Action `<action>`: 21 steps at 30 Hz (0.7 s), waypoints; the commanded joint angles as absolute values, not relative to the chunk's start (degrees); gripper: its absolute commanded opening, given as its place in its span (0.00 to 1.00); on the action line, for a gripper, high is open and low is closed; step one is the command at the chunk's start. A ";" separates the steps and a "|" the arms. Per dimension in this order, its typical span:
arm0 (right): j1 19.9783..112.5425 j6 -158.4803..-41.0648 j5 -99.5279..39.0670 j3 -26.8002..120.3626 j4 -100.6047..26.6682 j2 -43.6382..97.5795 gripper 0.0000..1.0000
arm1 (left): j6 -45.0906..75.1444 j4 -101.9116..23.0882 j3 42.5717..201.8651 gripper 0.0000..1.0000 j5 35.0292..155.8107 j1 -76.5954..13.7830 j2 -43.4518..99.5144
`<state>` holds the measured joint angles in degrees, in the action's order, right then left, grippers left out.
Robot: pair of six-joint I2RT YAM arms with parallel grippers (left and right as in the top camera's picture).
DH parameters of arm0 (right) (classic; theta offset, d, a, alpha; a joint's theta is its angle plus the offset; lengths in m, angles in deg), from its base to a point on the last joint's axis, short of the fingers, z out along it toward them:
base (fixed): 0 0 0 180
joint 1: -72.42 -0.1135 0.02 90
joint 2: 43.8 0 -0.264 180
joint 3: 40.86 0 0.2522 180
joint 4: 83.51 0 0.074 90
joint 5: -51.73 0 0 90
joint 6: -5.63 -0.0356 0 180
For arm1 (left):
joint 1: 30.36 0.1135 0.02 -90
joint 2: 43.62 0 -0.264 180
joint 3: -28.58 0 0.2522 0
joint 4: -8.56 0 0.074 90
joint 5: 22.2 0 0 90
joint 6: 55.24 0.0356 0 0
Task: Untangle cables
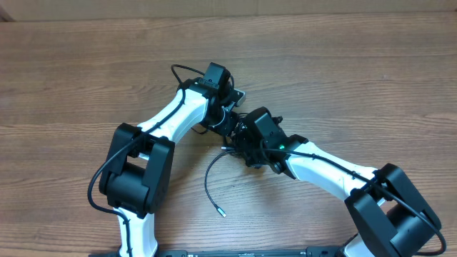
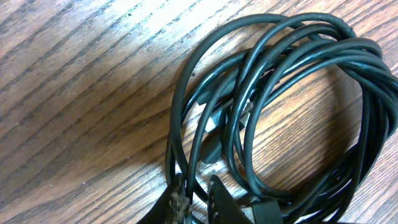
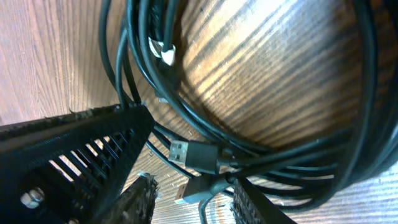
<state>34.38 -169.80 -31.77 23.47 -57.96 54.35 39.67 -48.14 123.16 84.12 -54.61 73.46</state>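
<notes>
L gripper [image 2: 198, 200] slightly open at cable strands; R gripper [image 3: 196, 200] jaws apart, grip unclear.
You've got the cables [image 2: 373, 99] as one coiled bundle on the table [image 1: 357, 71], btwn the two wrists. In overhead it's mostly hidden under the arms; only a loose end w/ plug tip [image 1: 220, 211] trails toward the near edge. R wrist view: USB plug [image 3: 186, 152] lies just above the fingers, 2nd plug sits btwn them, blurred, can't tell if pinched. L fingertips cut off at frame bottom.
</notes>
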 commanded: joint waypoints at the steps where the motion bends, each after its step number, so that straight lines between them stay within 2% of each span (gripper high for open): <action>1: 34.05 -171.62 -33.63 23.14 -57.98 54.70 0.36 | 41.05 -47.99 122.74 0.14 85.19 -54.32 74.16; 7: 33.49 -174.13 -36.89 23.14 -57.57 55.24 0.28 | 41.03 -47.99 122.74 0.14 85.19 -54.32 74.16; 11: 33.11 -177.47 -36.71 23.14 -57.24 56.58 0.28 | 41.03 -47.99 122.74 0.14 85.19 -54.32 74.16; 19: 33.18 -177.41 -34.28 23.14 -55.71 56.88 0.31 | 41.03 -48.01 122.74 0.14 85.19 -54.35 74.16; 21: 33.18 -177.45 -33.26 23.16 -56.02 56.84 0.42 | 41.03 -48.01 122.74 0.14 85.19 -54.35 74.16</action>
